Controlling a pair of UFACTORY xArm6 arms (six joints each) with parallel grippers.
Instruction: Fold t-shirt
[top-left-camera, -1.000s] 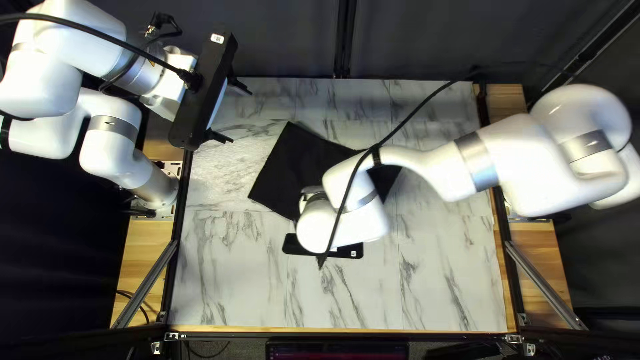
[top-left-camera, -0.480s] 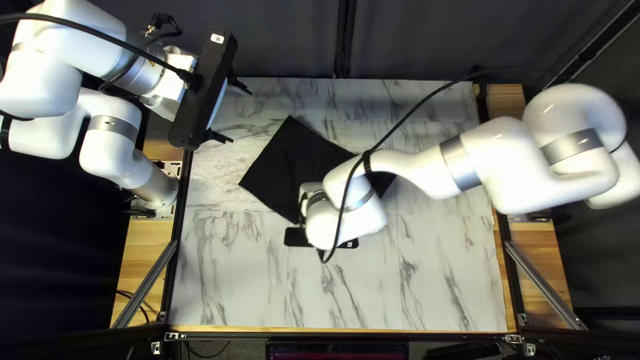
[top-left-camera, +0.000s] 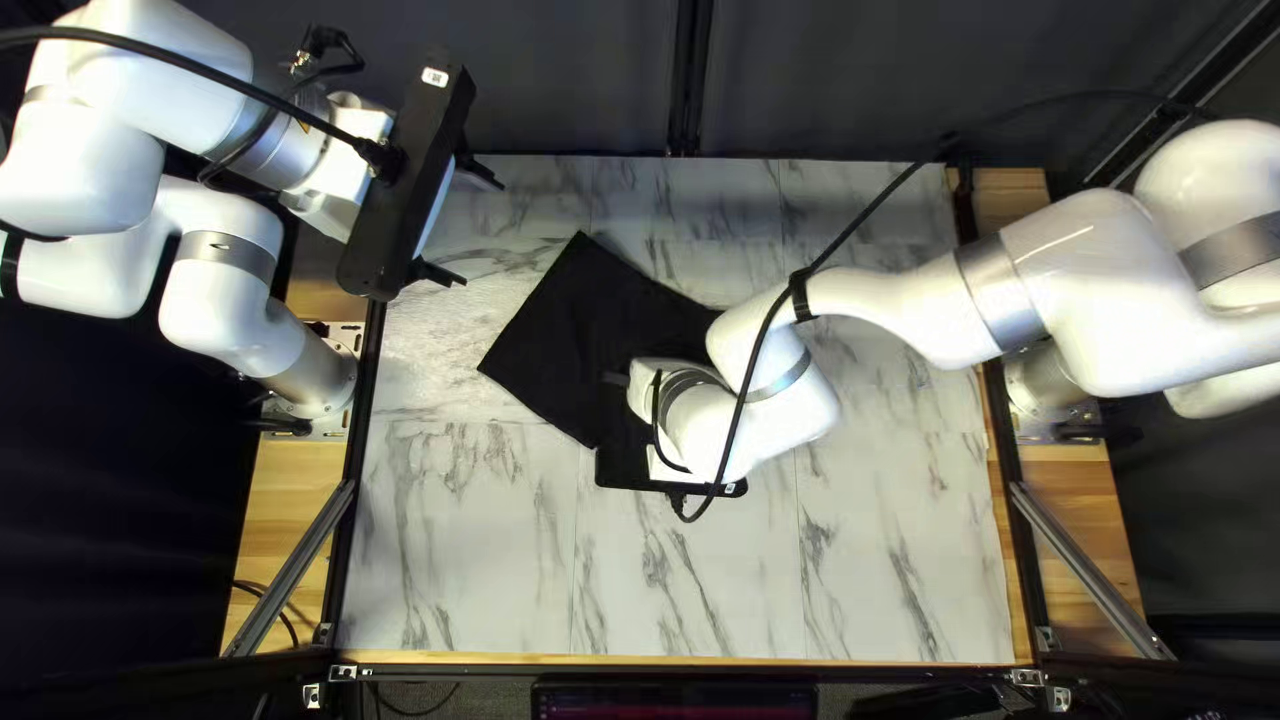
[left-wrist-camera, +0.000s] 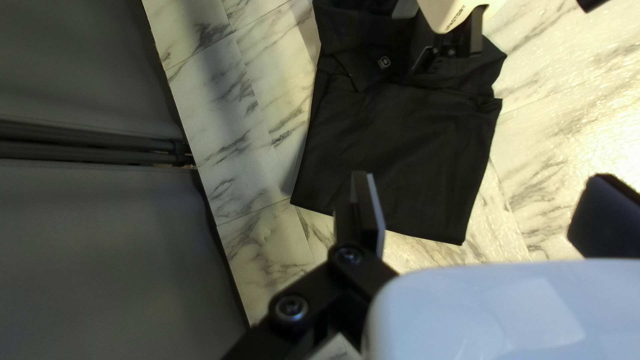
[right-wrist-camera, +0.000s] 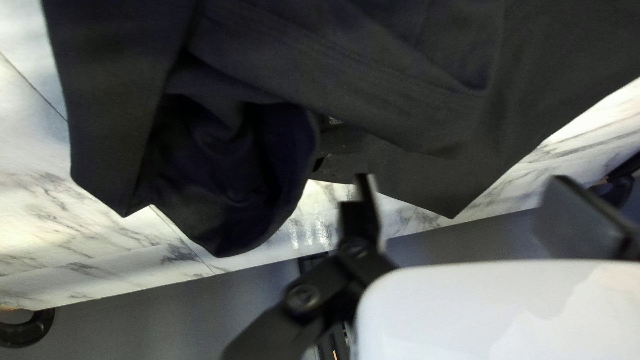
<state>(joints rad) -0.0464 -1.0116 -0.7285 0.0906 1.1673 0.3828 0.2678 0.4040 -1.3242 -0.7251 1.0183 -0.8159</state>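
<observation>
T-shirt (top-left-camera: 554, 340): black, on the marbled table (top-left-camera: 454, 547), left of the middle in the top left view and nearer the far edge; our right arm (top-left-camera: 894, 314) covers part of it.
Long axis: slanted, from upper left down to lower right in the top left view, so square to neither table edge.
Straight end: plain and fairly flat, faces upper left, toward our left arm (top-left-camera: 240, 120); one corner points at the far edge, the other at the left edge.
Layered end: points toward our right arm's side; in the left wrist view it shows stacked folds and a flap with a small pale mark (left-wrist-camera: 384, 62). We can't tell whether the collar is at this end.
Loose fold: in the right wrist view we see a bulging, sleeve-like fold (right-wrist-camera: 233, 173) sagging open beside flatter cloth.
Left gripper (top-left-camera: 458, 224): raised, up and left of the shirt, well apart from it; in its own wrist view the fingers stand wide apart, with nothing held.
Right gripper (top-left-camera: 646, 390): over the layered end; its wrist view shows us fingers spread, not clamped on cloth. We can't tell if a fingertip touches the shirt.
Cable (top-left-camera: 750, 387): black, loops across our right arm.
</observation>
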